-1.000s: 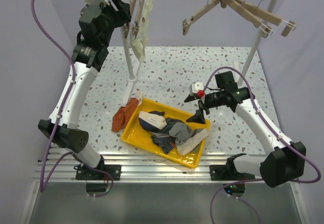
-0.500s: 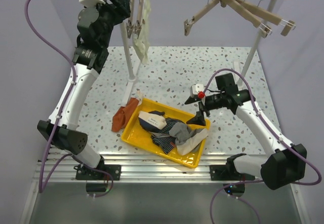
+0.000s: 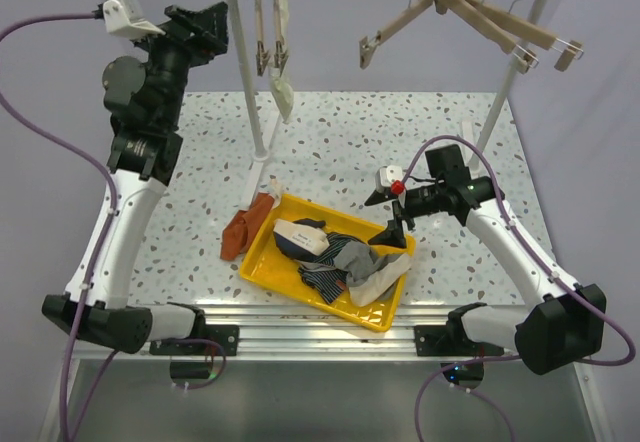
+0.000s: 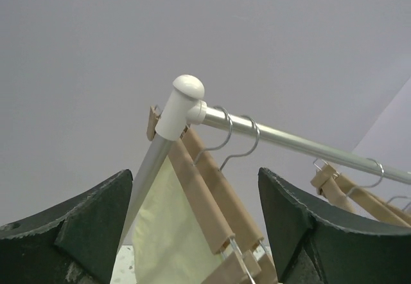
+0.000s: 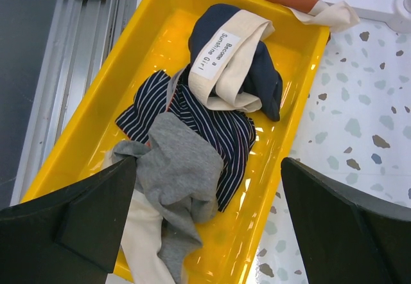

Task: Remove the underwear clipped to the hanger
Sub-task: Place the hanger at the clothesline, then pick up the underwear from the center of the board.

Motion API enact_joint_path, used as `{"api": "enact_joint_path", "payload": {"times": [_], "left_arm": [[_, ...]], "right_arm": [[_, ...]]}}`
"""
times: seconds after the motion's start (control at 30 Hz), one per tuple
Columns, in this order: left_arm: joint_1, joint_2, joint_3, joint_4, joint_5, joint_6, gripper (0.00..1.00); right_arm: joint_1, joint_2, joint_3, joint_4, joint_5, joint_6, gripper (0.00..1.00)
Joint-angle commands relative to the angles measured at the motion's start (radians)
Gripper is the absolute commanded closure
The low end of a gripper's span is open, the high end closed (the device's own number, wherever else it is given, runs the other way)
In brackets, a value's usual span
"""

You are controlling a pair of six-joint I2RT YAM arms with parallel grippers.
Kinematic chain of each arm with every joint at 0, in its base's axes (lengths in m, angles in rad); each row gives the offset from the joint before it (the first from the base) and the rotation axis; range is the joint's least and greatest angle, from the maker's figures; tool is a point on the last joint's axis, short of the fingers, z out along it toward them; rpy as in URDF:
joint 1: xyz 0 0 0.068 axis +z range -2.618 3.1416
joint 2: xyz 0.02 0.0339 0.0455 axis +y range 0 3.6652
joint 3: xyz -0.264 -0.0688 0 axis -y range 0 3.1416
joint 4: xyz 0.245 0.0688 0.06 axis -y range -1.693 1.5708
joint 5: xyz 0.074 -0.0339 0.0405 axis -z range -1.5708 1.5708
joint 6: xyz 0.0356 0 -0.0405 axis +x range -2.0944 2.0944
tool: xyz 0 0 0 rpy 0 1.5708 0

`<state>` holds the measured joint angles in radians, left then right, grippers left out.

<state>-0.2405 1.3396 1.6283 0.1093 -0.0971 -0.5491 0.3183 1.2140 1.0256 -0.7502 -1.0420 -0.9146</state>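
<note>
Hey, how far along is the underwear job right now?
Mostly done: navy, striped and grey briefs lie in the yellow tray, an orange-red one beside it. Both hands, left and right, are open and empty. The cream brief remains clipped to its hanger.

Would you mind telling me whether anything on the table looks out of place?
Yes: the orange-red brief lies on the table, beside the yellow tray's left rim, not inside with the others. The pale cream brief also hangs crooked, apparently from one clip.
</note>
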Motion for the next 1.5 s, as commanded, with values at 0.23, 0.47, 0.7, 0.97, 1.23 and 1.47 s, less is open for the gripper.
{"api": "enact_joint_path", "payload": {"times": [0.23,0.47,0.7,0.97,1.23,1.47], "left_arm": [[0.024,-0.373,-0.315,-0.365,-0.084,-0.075,0.18],[0.024,-0.413,-0.492,-0.788,-0.194,-0.533,0.14],[0.024,-0.211,-0.585,-1.073,-0.124,-0.765,0.16],[0.024,-0.117,-0.777,-0.84,0.045,-0.874,0.22],[0.032,0.053,-0.812,-0.58,0.092,-0.902,0.23],[0.038,0.15,-0.838,-0.516,0.039,-0.871,0.3]], "right_arm": [[-0.004,0.002,0.008,-0.032,0.007,-0.02,0.02],[-0.004,0.009,0.007,0.056,0.108,0.193,0.02],[-0.004,-0.004,-0.004,0.114,0.241,0.33,0.01],[-0.004,-0.025,-0.028,0.127,0.252,0.368,0.01],[-0.005,-0.044,-0.056,0.146,0.246,0.399,0.01],[-0.004,-0.059,-0.075,0.144,0.247,0.407,0.01]]}}
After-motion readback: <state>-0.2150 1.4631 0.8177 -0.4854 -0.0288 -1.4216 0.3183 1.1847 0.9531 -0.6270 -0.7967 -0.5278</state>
